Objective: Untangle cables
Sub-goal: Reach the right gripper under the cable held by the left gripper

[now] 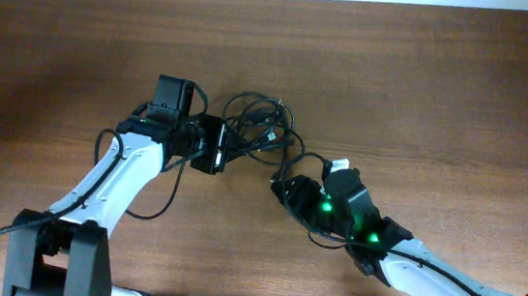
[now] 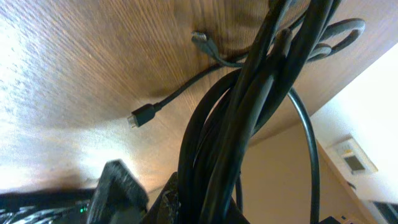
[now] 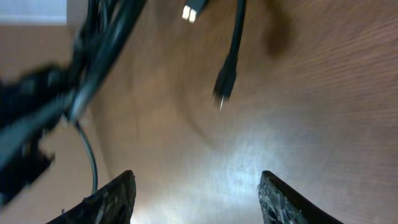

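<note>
The cables [image 1: 259, 123] are thin black cords tangled in one bundle at the table's middle. My left gripper [image 1: 219, 150] is at the bundle's left edge and is shut on it. In the left wrist view several strands [image 2: 249, 106] run up out of the jaws [image 2: 205, 208], and two plug ends [image 2: 140, 117] hang loose above the wood. My right gripper [image 1: 282, 183] is just below and right of the bundle, open and empty. In the right wrist view its fingers [image 3: 199, 190] are spread over bare wood, with a hanging plug end [image 3: 224, 84] and the blurred bundle [image 3: 93, 50] ahead.
The brown wooden table [image 1: 425, 86] extends on all sides. The left arm's own thicker black wire [image 1: 167, 192] loops beside its white link. The right arm [image 1: 400, 253] reaches in from the lower right.
</note>
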You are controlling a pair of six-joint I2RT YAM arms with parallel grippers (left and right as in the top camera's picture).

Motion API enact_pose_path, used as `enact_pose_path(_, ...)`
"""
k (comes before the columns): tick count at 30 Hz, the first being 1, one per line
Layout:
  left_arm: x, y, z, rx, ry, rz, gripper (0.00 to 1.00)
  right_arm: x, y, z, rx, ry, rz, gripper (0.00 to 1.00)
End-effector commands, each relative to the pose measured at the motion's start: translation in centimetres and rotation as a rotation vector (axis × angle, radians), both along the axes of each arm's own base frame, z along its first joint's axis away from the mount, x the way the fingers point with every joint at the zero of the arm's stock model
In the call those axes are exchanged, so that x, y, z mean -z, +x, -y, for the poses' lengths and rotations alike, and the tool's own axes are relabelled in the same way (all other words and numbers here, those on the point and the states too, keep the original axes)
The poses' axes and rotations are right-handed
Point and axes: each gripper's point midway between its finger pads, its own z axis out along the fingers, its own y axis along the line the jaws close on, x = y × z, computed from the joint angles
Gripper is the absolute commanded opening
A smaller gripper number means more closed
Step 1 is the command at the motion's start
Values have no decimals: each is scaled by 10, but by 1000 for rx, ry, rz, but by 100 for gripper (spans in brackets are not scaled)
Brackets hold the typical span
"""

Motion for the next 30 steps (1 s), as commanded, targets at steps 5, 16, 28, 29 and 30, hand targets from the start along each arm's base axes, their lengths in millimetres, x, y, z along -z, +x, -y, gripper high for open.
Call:
enact_pose_path(5,-8,-14,24,172,-40,93,0,-22,42,-2,160,79,139,82)
enact_pose_path(16,-85,8,-44,-7,403,530,0,-25,34,-11,100,109,125,82)
enact_pose_path(28,-98,0,-59,-210,373,448,0,5,-61,-68,-156,14,12,82)
enact_pose_path(29,-94,-5,-58,-258,336,379,0,0,-55,-69,-133,25,43,82)
enact_pose_path(30,-92,-10,-55,-283,309,330,0,-6,-49,-71,-111,41,76,82)
